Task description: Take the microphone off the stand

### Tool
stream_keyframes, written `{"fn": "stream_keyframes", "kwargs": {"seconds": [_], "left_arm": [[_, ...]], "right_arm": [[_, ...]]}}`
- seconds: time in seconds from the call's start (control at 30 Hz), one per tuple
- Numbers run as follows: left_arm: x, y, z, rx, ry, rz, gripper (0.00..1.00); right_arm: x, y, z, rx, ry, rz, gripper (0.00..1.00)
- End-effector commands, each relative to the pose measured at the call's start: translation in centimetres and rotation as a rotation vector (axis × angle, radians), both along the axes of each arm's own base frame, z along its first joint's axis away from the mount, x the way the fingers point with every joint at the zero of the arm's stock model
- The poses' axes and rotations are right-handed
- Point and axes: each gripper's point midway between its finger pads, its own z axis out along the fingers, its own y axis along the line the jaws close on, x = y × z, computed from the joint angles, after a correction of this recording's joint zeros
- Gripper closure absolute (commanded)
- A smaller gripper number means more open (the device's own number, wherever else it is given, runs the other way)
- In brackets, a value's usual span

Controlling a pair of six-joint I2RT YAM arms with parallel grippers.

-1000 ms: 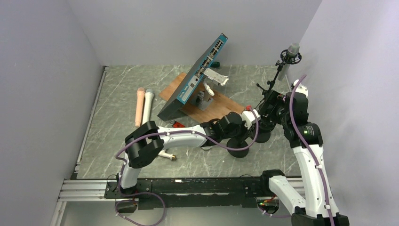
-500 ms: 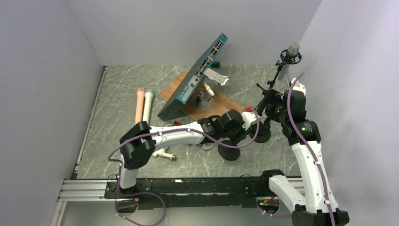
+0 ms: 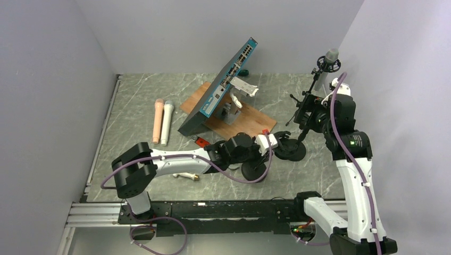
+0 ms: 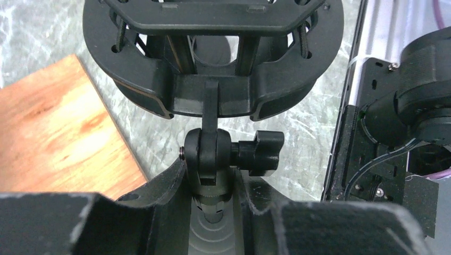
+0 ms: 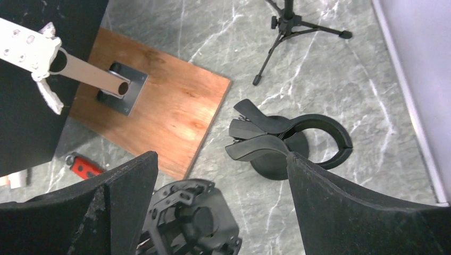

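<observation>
Your left jaws clamp the shock-mount stand [image 4: 208,154] beside the board [image 4: 53,127]; right jaws, right of it, gape empty.

**Left wrist view.** The left gripper [image 4: 213,218] has two dark moulded fingers [image 4: 80,223] that fill the lower edge. Their inner faces press from either side on the black cylindrical stand post [image 4: 211,204].

Above the grip, the post ends in a black swivel joint [image 4: 205,154]. A black lobed clamping knob [image 4: 263,154] projects to the right of the joint. A narrow black stem [image 4: 211,103] rises from the joint to a black plastic ring-shaped shock-mount cradle [image 4: 138,85], which spans the top of the frame with thin cords across its openings.

Behind these lies the grey veined marble counter [image 4: 37,32], with a brown rectangular wooden board [image 4: 58,138] resting on it at left. At right are a silver aluminium rail [image 4: 351,79] and a black rounded arm housing [image 4: 420,95].
</observation>
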Motion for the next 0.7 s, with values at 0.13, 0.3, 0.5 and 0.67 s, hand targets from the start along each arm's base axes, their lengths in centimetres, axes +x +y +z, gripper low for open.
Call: {"fn": "stream_keyframes", "kwargs": {"seconds": [0.13, 0.3, 0.5, 0.67], "left_arm": [[-0.6, -1.6, 6.6, -0.320, -0.205, -0.097, 1.00], [-1.2, -1.1, 3.5, -0.300, -0.171, -0.108, 1.00], [-0.8, 0.5, 1.7, -0.283, -0.126, -0.034, 0.78], [-1.2, 1.0, 1.2, -0.269, -0.101, -0.034, 0.52]], "right_arm": [[0.9, -1.5, -2.0, -0.100, 0.071, -0.033, 0.07], [1.2, -0.7, -5.2, -0.062, 0.124, -0.012, 0.07], [0.1, -0.1, -8.4, -0.019, 0.190, -0.002, 0.07], [0.5, -0.2, -7.9, -0.026, 0.186, -0.005, 0.06]]}}
